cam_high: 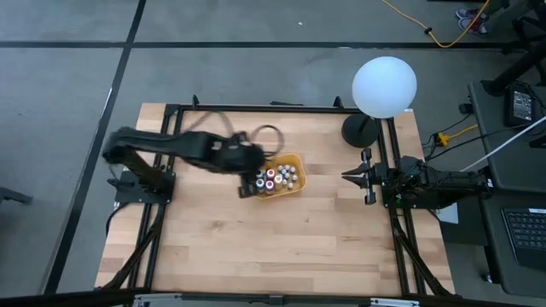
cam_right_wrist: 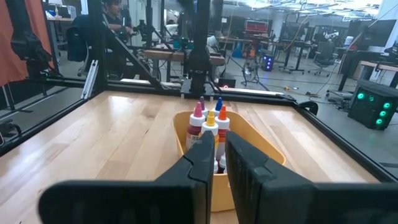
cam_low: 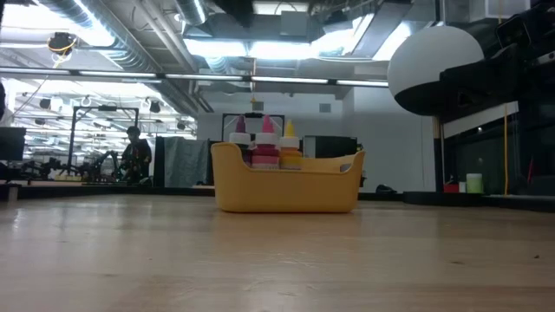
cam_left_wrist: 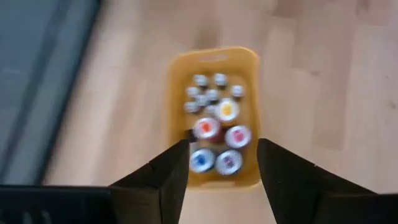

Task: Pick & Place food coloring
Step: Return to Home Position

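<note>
Several food coloring bottles (cam_high: 275, 177) are standing together inside the orange-yellow tray (cam_high: 299, 163), which is sitting near the middle of the wooden surface (cam_high: 256, 247). The left arm (cam_high: 171, 147) is reaching across from 9 o'clock, and the left jaws are hanging above the tray's 9 o'clock end, clear of the bottles. In the left wrist view the two fingers (cam_left_wrist: 166, 182) are about half open with nothing between them. The bottles are showing in the gap beneath: small whitish caps at the far end, then yellow, red, pink, blue and purple tops nearer the jaws. The right arm (cam_high: 431, 183) is waiting at the surface's 3 o'clock edge, with the right jaws pointing toward the tray from well apart. They are nearly closed, with only a slim slit between them, and are gripping nothing. From surface level, pink and yellow bottle tips are poking above the tray's rim. A white globe lamp (cam_high: 385, 83) is standing at 1 o'clock of the tray.
</note>
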You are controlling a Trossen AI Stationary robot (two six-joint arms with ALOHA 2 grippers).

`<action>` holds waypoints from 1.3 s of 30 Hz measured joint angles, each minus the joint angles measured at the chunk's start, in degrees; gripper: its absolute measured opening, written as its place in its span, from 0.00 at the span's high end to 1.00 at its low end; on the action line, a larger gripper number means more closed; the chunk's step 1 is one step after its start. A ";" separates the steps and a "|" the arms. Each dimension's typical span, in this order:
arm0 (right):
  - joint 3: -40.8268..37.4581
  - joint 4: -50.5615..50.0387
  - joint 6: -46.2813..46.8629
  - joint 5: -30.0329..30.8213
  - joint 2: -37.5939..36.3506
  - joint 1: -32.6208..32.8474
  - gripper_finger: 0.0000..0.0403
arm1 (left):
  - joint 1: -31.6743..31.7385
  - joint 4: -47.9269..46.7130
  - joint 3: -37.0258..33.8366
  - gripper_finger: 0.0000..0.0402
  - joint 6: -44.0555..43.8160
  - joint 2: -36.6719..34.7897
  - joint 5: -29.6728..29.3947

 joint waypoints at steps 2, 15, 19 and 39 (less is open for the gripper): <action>-0.01 0.02 0.00 0.02 0.00 0.01 0.89 | -1.84 -2.81 -0.70 0.56 -2.08 -4.65 -5.26; -0.01 -0.01 0.01 -0.01 0.02 -0.01 0.89 | -3.89 45.69 -49.40 0.98 -3.19 -49.66 -6.52; 0.00 -0.01 0.02 -0.01 0.02 -0.01 0.89 | 2.19 67.67 -68.21 0.99 -1.95 -56.98 5.21; -0.02 -0.01 0.00 -0.01 0.04 -0.01 0.89 | 8.17 57.09 -90.28 0.99 -1.57 -94.25 6.02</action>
